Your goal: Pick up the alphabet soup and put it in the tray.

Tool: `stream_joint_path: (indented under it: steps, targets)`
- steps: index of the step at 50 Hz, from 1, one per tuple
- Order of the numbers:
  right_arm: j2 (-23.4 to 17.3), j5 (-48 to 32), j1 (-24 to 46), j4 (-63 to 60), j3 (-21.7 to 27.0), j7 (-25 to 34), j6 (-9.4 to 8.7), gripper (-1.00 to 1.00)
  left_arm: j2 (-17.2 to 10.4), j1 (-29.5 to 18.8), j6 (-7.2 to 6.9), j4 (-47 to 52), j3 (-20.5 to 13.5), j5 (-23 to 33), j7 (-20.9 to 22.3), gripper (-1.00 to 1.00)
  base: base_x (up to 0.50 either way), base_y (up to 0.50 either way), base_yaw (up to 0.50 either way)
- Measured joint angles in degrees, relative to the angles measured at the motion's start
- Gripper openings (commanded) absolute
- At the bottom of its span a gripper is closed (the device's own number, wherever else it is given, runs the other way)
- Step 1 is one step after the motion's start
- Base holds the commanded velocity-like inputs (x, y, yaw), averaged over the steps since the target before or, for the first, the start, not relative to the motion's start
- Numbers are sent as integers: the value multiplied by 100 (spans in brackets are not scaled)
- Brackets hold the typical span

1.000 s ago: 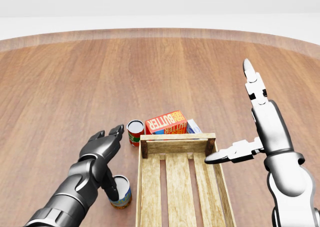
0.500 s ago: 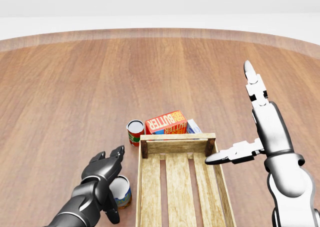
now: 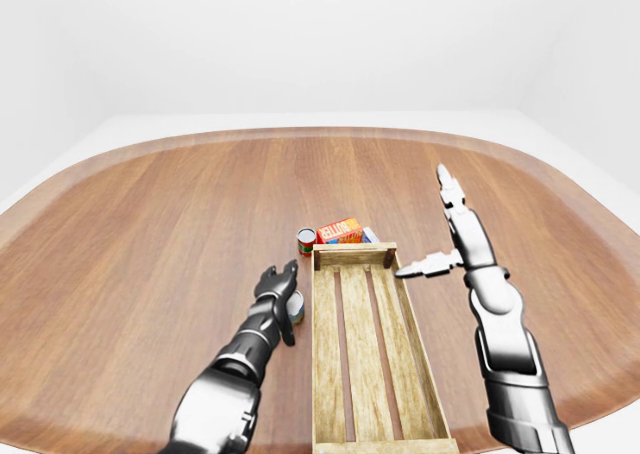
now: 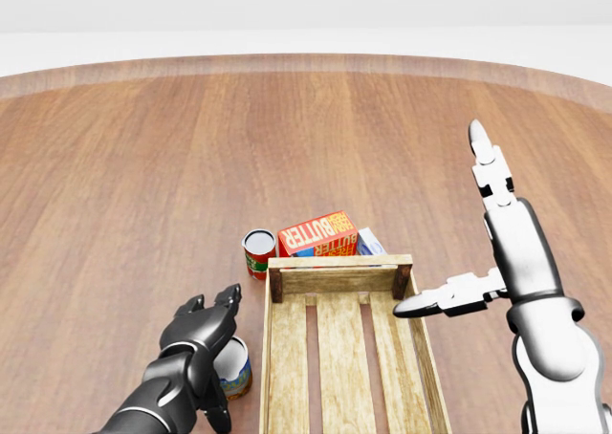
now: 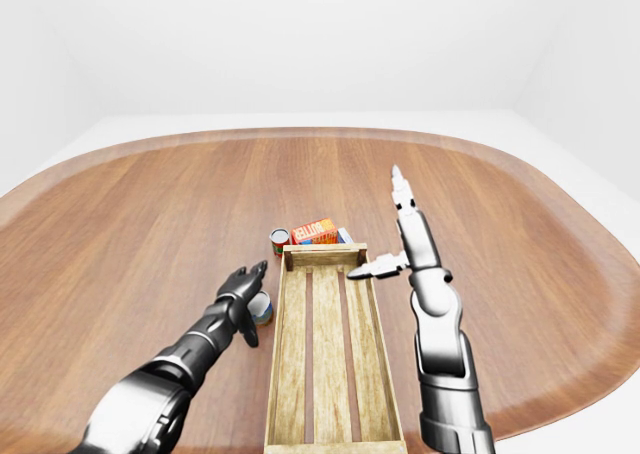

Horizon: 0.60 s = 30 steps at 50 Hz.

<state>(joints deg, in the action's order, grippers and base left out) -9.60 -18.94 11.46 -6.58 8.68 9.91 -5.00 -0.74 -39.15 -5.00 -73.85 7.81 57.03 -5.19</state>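
Two robot hands splayed; left robot hand [image 4: 203, 327] over alphabet soup [image 4: 230, 367], contact unclear; eye views show whole tray [image 3: 372, 439].

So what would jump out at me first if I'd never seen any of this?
Probably the long wooden tray, empty at bottom centre of the head view. Then the pale right hand, fingers spread wide above the tray's right rim, and the dark left hand poised open over a can left of it.

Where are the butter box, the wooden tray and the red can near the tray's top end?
butter box [image 4: 317, 234], head view, on its orange lettered face.
wooden tray [image 4: 340, 278], head view, on its top end wall.
red can [image 4: 258, 252], head view, on its side.
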Motion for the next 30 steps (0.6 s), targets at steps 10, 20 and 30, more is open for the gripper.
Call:
stream_joint_path:
  steps: [10, 20, 30]
  targets:
    - [4, 13, -32, 7, 10, -10, 0, 100, 12, -21, 2, -65, -4, 29, -31, 100, 0, 0, 0]
    - [3, 21, -41, 23, 12, -13, 0, 100, 18, -44, 0, -90, -7, 48, -31, 100, 0, 0, 0]
    - [-3, 26, -27, 35, 12, -8, 0, 100, 43, -121, 0, -132, -4, 87, -25, 100, 0, 0, 0]
